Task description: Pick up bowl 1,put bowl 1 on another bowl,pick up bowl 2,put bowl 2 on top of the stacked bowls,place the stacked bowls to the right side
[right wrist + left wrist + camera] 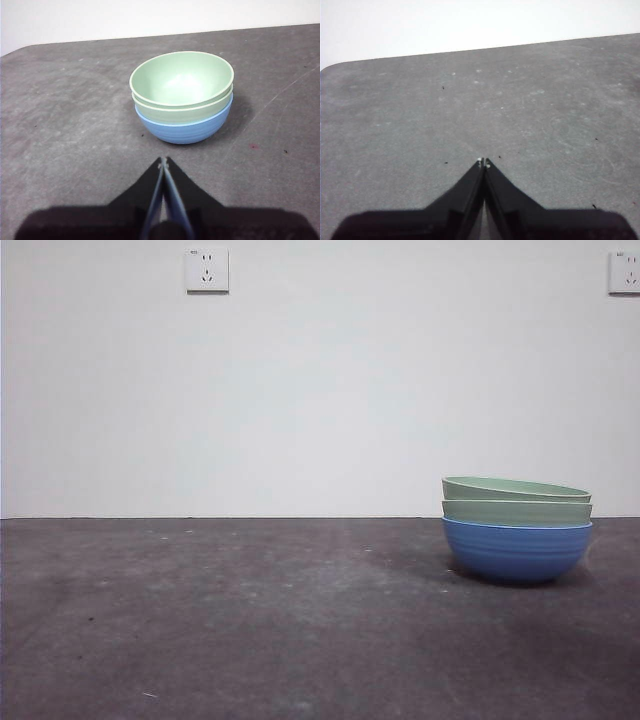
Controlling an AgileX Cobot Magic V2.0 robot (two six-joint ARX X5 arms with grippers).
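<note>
Front view: the stacked bowls (517,528) on gray table (250,620) (both tools pressed together, empty), two wall sockets (207,270) behind.

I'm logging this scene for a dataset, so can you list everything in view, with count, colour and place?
Blue bowl: one, blue, bottom of the stack, on the table at the right of the front view.
Green bowls: two, pale green, nested in the blue bowl.
Table: one, dark grey, scuffed.
Wall sockets: two, white, high on the white wall.
Left gripper: one, black, shut, over bare table.
Right gripper: one, black, shut, near the stack, not touching it.
</note>
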